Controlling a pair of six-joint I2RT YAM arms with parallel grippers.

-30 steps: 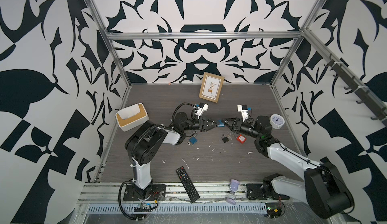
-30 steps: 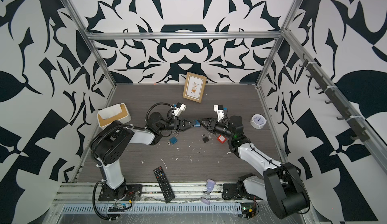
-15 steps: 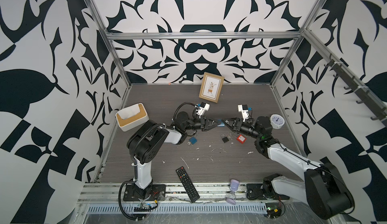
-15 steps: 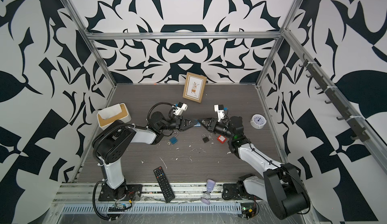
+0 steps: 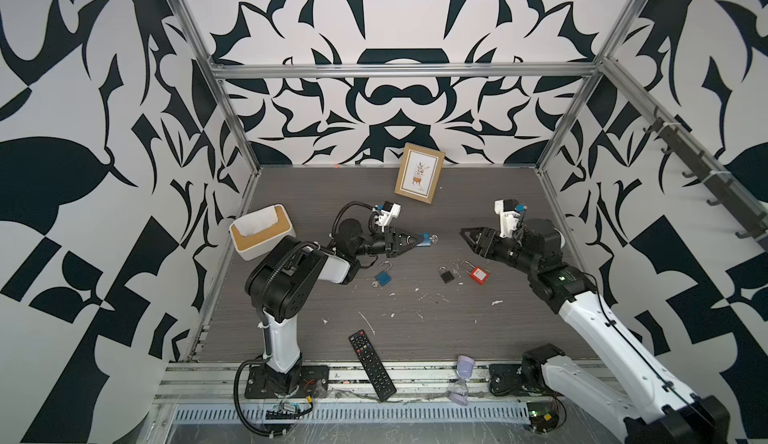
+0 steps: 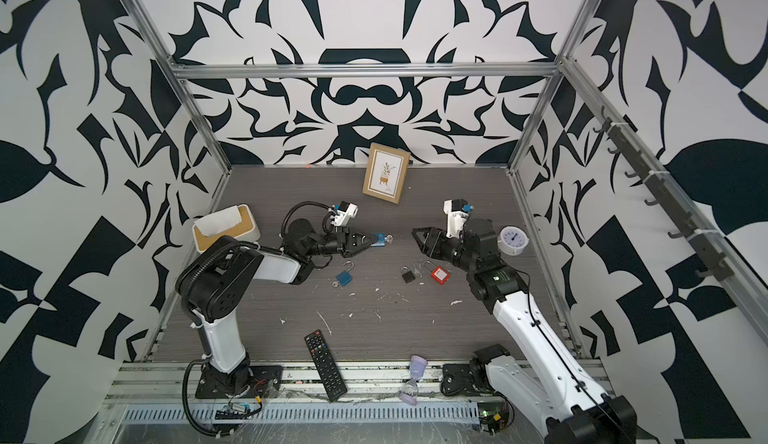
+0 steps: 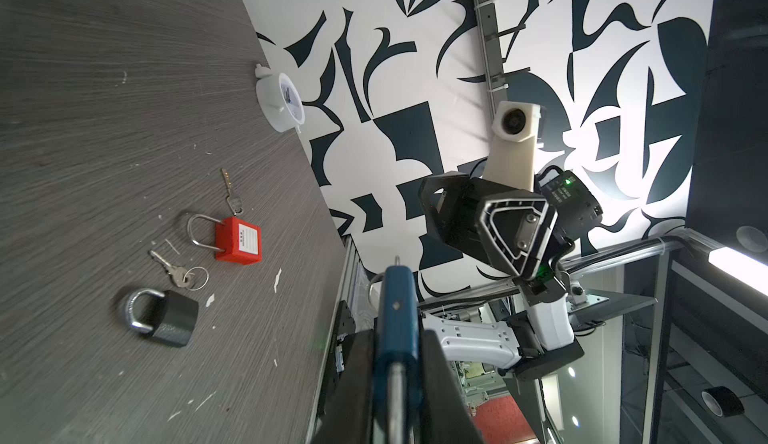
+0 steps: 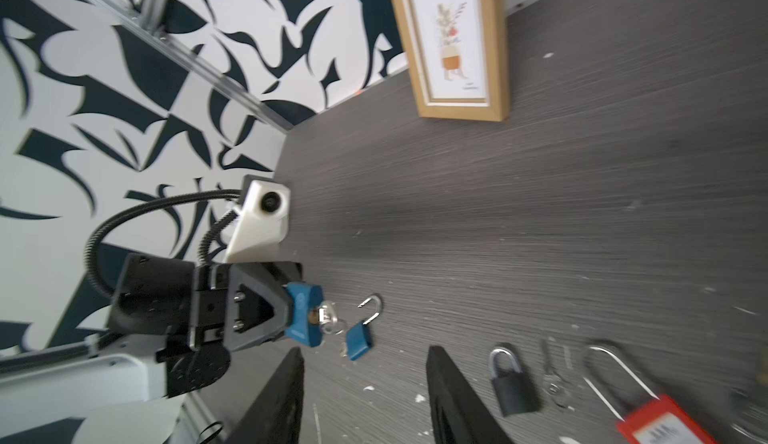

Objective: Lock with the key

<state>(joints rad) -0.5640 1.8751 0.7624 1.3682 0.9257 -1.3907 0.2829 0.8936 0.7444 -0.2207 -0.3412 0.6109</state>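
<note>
While the padlock [image 8: 305, 317] is clenched inside the left gripper [image 5: 417, 239], its slick key [image 8: 328, 312] head is best pinched by the released right gripper [image 5: 467, 235].

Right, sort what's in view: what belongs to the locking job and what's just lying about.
Job: blue padlock gripped in the left hand; key in its keyhole; right hand, open and empty.

Lying about: open spare padlock, black padlock, red padlock, loose keys, picture frame, tissue box, remote, clock, hourglass.
</note>
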